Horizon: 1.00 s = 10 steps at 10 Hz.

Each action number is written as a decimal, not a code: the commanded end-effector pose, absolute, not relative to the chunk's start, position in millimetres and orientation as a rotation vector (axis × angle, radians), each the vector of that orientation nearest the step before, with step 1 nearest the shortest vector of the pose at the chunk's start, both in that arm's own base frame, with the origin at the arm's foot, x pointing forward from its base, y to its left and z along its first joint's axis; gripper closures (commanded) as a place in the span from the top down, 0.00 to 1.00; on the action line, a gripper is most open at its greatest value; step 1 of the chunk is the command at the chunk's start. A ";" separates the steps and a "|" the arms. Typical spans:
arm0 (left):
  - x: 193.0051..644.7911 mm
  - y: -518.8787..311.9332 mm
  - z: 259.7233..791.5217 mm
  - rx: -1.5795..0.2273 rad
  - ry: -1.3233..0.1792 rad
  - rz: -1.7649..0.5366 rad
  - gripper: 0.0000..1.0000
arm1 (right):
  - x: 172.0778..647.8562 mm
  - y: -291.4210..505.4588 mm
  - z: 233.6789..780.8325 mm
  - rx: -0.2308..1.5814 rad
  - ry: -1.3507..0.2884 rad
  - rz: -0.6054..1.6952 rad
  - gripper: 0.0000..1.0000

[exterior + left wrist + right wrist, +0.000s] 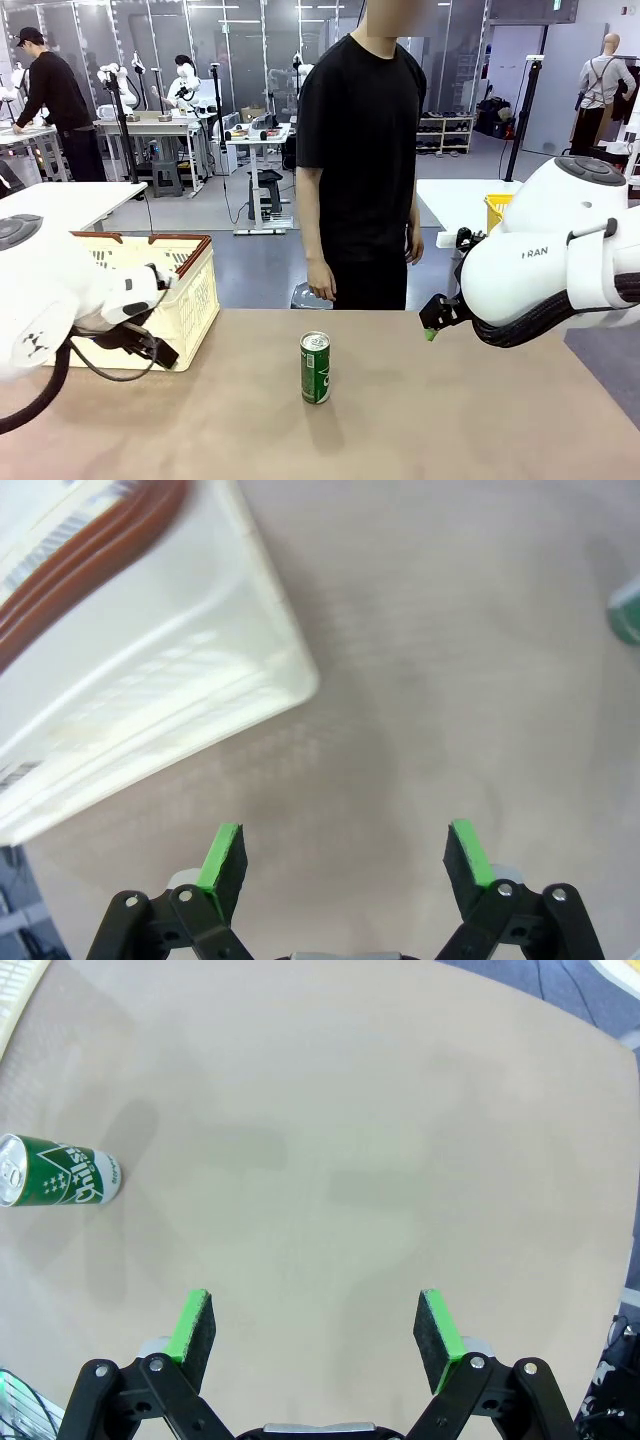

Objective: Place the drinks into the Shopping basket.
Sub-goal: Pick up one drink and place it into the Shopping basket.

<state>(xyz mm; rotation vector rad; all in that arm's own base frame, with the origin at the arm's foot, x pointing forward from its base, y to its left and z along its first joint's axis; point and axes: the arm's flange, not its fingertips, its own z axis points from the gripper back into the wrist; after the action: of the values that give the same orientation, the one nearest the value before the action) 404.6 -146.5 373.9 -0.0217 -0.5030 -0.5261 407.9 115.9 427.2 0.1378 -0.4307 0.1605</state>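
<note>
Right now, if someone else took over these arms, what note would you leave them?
Left gripper: open, empty, over the table beside the basket.
Right gripper: open, empty, over bare table.
Green can: upright mid-table, between the arms, apart from both grippers.
Done: nothing; the can is not in the basket.
Left: grip the can and put it in the basket.

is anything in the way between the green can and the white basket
Nothing visible. The green can stands upright on the table, with bare tabletop between it and the Shopping basket to the robot's left. The open left pincer hangs by the basket's near corner.
</note>
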 end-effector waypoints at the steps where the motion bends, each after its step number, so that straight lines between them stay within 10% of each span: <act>1: 406.2 -156.7 386.9 -0.066 -0.458 -0.681 1.00 | 408.2 115.4 427.0 0.141 -0.431 0.159 1.00; 10: 457.6 -301.8 455.2 -0.056 -0.486 -1.140 1.00 | 408.2 115.4 427.0 0.141 -0.431 0.159 1.00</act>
<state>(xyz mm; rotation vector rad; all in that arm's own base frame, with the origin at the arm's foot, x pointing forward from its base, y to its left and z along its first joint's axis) 450.5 -307.6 453.3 -0.0365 -0.5182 -1.1017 407.8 116.2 427.3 0.1375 -0.4309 0.1612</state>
